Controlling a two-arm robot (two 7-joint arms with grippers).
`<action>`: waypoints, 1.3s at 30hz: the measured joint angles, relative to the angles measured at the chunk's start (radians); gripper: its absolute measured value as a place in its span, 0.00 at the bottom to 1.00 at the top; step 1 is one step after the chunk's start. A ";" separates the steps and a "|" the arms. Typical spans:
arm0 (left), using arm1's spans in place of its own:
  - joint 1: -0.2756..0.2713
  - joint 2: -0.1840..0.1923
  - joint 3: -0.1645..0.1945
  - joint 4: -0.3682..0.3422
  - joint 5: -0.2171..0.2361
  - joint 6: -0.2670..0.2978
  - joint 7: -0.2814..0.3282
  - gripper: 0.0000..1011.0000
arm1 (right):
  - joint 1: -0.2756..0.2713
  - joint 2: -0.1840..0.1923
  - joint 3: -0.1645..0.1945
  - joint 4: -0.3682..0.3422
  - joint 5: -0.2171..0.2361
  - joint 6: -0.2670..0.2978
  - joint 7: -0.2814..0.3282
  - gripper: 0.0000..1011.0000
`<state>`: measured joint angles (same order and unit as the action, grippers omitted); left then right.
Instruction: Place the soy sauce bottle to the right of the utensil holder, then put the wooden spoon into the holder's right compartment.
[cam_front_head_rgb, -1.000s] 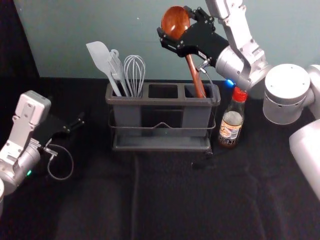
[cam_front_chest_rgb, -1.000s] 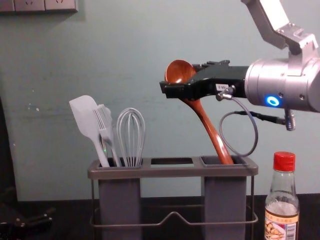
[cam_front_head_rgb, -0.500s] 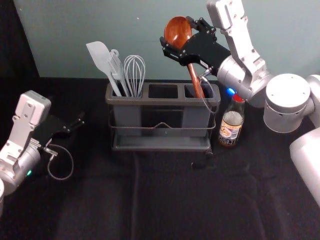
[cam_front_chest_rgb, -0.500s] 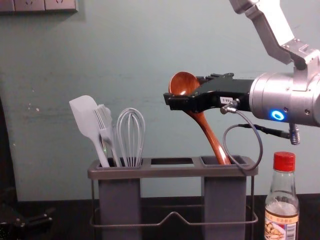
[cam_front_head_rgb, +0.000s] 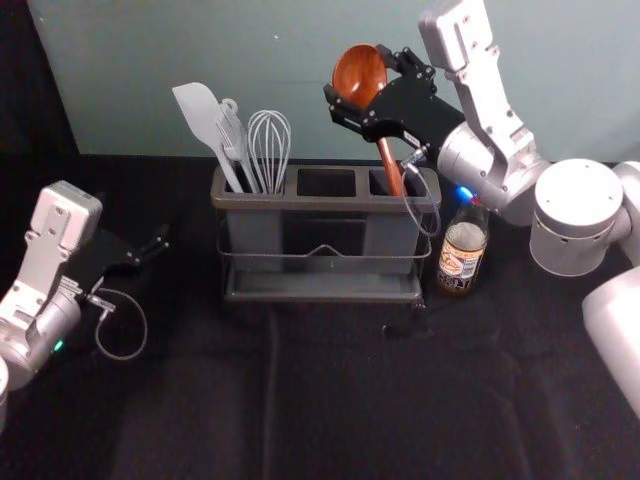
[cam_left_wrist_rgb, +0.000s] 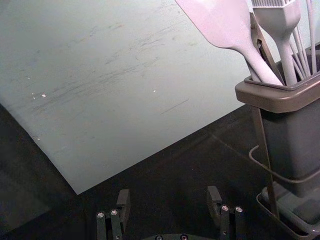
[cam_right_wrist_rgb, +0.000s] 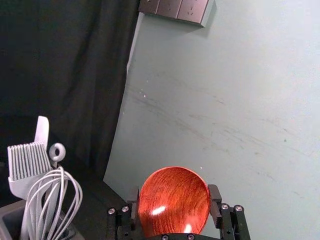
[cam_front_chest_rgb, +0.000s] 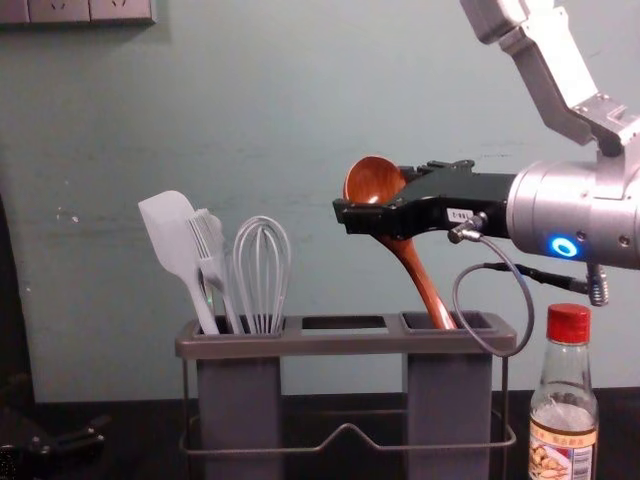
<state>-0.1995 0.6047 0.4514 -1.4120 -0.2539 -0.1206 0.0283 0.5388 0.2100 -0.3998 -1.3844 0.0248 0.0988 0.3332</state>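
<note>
Insertion of the spoon (cam_front_chest_rgb: 373, 182). The right end effector (cam_front_head_rgb: 355, 72), above the holder (cam_front_chest_rgb: 300, 343) toward its right end, is closed about the spoon's bowl, one finger on each side. The handle slants down into the mouth of the right compartment (cam_front_chest_rgb: 450, 410), bowl leaning toward the holder's middle. The step in hand is judged to be the lowering of the spoon. It is best done by easing the bowl rightward, so that the handle stands more upright, then descending slowly along the handle's own line; a slanted push may wedge the tip against the compartment wall or shift the holder. Release should follow only once the handle is seated, with the fingers spread enough to clear the bowl. The arm's cable (cam_front_chest_rgb: 529, 300) loops near the holder's right end and could snag on the rim. The bottle (cam_front_chest_rgb: 565, 420) stands upright on the bench (cam_front_head_rgb: 350, 400), just right of the holder, as required; the right wrist should not drop onto its cap. Spatula (cam_front_chest_rgb: 172, 235), brush (cam_front_chest_rgb: 207, 240) and whisk (cam_front_chest_rgb: 262, 275) occupy the left compartment. The left end effector (cam_left_wrist_rgb: 169, 196), fingers wide apart, is parked left of the holder.
</note>
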 joint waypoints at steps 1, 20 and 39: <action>0.000 0.000 0.000 0.000 0.000 0.000 0.000 0.99 | -0.002 0.001 0.000 -0.002 0.000 0.000 0.000 0.83; 0.000 0.000 0.000 0.000 0.000 0.000 0.000 0.99 | -0.043 0.010 0.005 -0.018 0.005 -0.004 -0.001 0.83; 0.000 0.000 0.000 0.000 0.000 0.000 0.000 0.99 | -0.066 0.009 0.010 -0.016 0.007 -0.004 -0.007 0.83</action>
<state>-0.1996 0.6047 0.4514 -1.4120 -0.2539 -0.1206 0.0283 0.4732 0.2192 -0.3893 -1.4001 0.0317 0.0950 0.3259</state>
